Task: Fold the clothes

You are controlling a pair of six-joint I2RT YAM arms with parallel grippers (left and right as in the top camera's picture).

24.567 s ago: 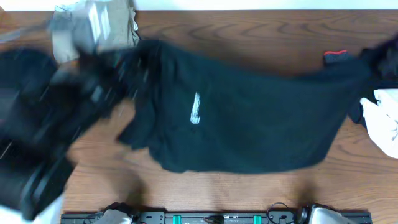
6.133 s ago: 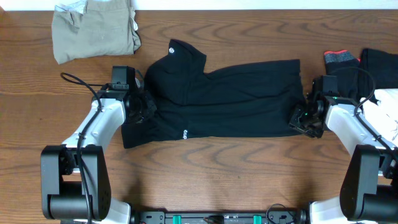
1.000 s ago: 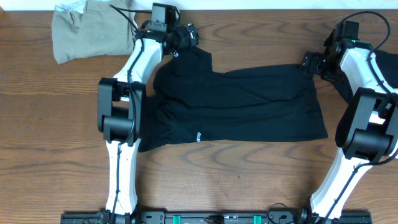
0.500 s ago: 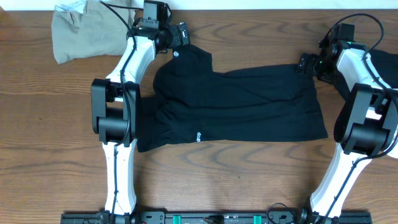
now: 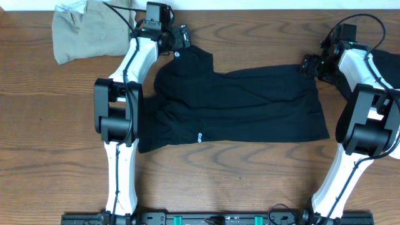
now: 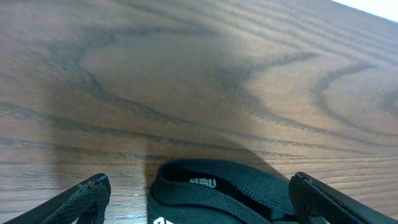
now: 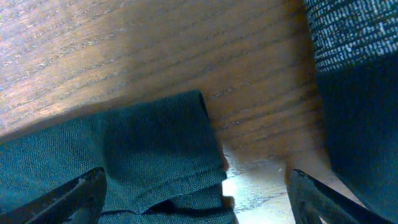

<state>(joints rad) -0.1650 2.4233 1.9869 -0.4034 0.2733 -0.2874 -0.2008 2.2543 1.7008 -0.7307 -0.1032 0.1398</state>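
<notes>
The clothes are chiefly a black garment (image 5: 250, 106) lying folded across the middle of the table, with a round white logo (image 5: 177, 54) near its collar and white lettering (image 5: 199, 135) at the front. My left gripper (image 5: 181, 35) is at the collar's far end. In the left wrist view the collar (image 6: 211, 190) lies between the wide open left gripper (image 6: 199, 205). My right gripper (image 5: 308, 64) is at the garment's far right corner. That corner (image 7: 149, 155) lies between the open right gripper (image 7: 196, 199), ungripped.
A beige folded garment (image 5: 94, 31) lies at the far left corner. More dark clothes (image 5: 387, 62) sit at the right edge, seen as dark and grey-speckled fabric (image 7: 357, 37) close to my right gripper. The table's far edge runs just behind both grippers.
Both grippers have shifted a little to the left along the garment's far edge. The black garment lies as it did.
</notes>
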